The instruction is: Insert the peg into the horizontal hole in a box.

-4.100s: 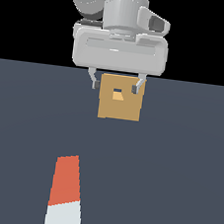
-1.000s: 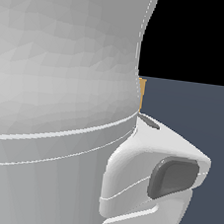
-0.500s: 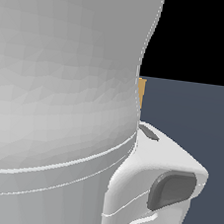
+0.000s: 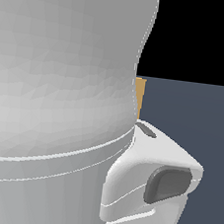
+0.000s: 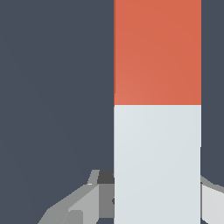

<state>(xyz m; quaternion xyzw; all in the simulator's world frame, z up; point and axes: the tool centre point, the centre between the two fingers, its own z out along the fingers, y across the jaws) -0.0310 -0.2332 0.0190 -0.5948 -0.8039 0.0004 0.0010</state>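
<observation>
Occlusion dominates the exterior view: most of that picture is filled by the pale grey arm housing [image 4: 60, 102], so the fingers, the peg and the hole are all hidden there. Only a thin tan sliver of the box [image 4: 139, 95] is exposed past the edge of the housing, toward the exterior view's right; its face cannot be examined. A protruding section of the housing with a dark grey oval inset [image 4: 167, 184] is seen low in that view. In the wrist view the peg [image 5: 157, 109] is shown very close to the camera and is cut off at both ends by the picture's edges; one half is orange-red and the other is white, with a straight boundary between them. The gripper [image 5: 155, 194] is partly seen at the white half: grey finger parts [image 5: 89, 199] are visible on one side of the bar and a paler part on the other side, each just beside the bar. Whether the fingers are clamped on the peg or merely straddle it cannot be told, since the contact faces are hidden by the bar itself. The surface [image 5: 52, 87] under the peg is flat, uniform dark slate blue. Above that surface, a plain black background is shown in the exterior view.
</observation>
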